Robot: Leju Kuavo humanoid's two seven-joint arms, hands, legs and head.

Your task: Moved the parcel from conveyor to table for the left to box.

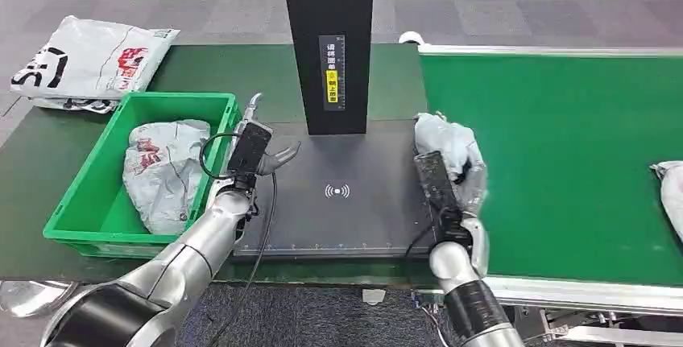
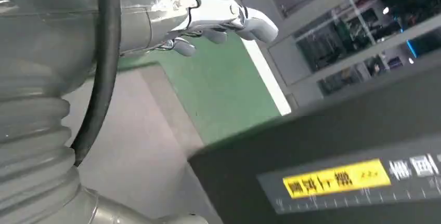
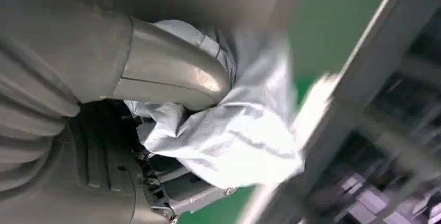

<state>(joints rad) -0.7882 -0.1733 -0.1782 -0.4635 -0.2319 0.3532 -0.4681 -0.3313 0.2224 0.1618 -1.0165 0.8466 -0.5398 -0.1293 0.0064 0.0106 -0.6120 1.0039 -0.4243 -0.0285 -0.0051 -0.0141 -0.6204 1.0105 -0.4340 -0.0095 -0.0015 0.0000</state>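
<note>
- The right hand (image 1: 448, 171) is gripping a grey plastic parcel (image 1: 451, 142) — in the right wrist view its thumb and darker fingers (image 3: 171, 193) are clamping into the crumpled film (image 3: 244, 130).
- The parcel is sitting at about 3 o'clock from the wireless mark (image 1: 337, 192), right at the seam where the dark scanner pad (image 1: 322, 218) is meeting the green conveyor (image 1: 556, 146); whether it is resting on the surface or lifted just clear cannot be told.
- The left hand (image 1: 259, 147) is hovering at 9 o'clock of the wireless mark, over the pad's far-left part, holding nothing; its fingers (image 2: 229, 18) are standing apart in a loose curl.
- A green crate (image 1: 84, 218) is lying at 9 o'clock of the left hand, just beside it, and is carrying a grey bagged parcel with red print (image 1: 165, 170).
- At 12 o'clock of the crate, on the dark green surface (image 1: 32, 154), white mailer bags (image 1: 93, 61) are lying in a loose heap.
- A black scanner column (image 1: 329, 41) is rising at 12 o'clock of the pad, wearing a yellow label (image 1: 331, 88) — that label is also showing in the left wrist view (image 2: 335, 180).
- Another grey bag (image 1: 670, 194) is lying on the conveyor at 3 o'clock, well apart from the held parcel.
</note>
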